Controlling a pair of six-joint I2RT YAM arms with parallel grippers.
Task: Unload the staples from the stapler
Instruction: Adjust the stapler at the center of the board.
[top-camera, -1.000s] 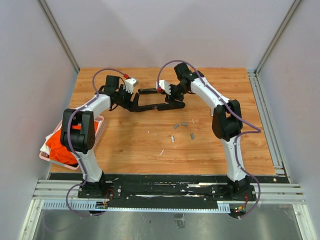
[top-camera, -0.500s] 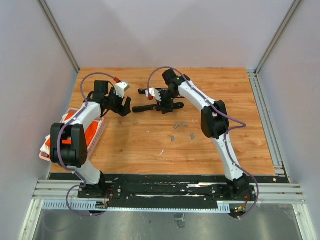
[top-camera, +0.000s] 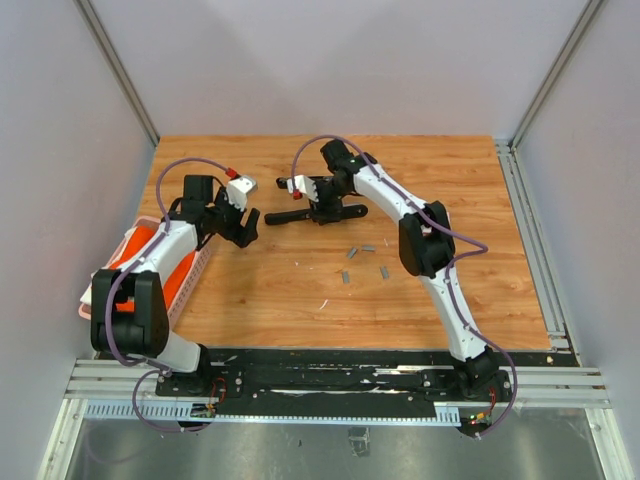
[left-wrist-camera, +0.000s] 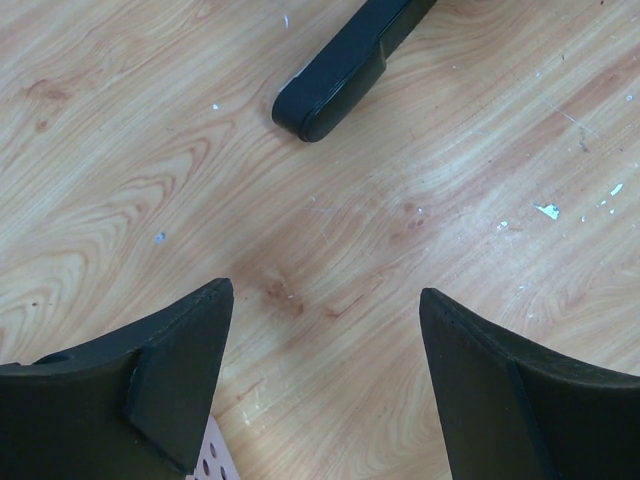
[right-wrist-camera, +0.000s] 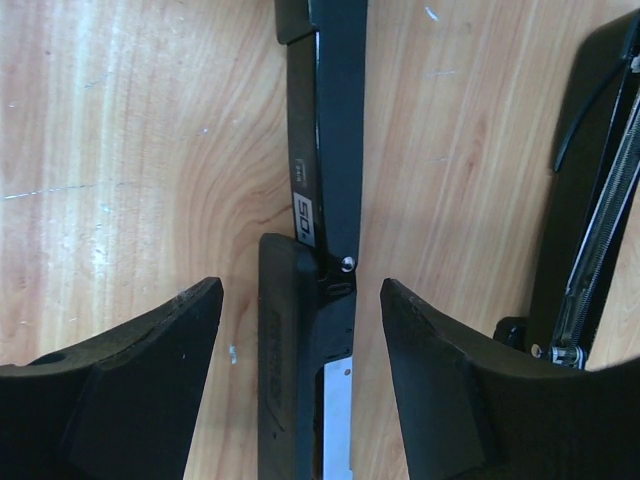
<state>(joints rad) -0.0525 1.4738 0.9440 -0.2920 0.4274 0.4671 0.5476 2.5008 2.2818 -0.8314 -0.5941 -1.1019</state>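
Observation:
The black stapler lies flat on the wooden table, left of centre. In the right wrist view its body runs straight up between the fingers of my right gripper, which is open with bare wood showing on both sides. From above, my right gripper hangs over the stapler's middle. My left gripper stands open and empty to the left of the stapler, whose rounded end shows beyond my left gripper. Several small grey staples lie loose on the wood in front of the stapler.
A pink basket holding something orange sits at the table's left edge, and its corner shows under my left finger. A black bar with a thin spring lies behind the stapler. Grey walls enclose the table.
My left gripper has drawn back to the left. My right gripper slid left along the stapler and opened wider.

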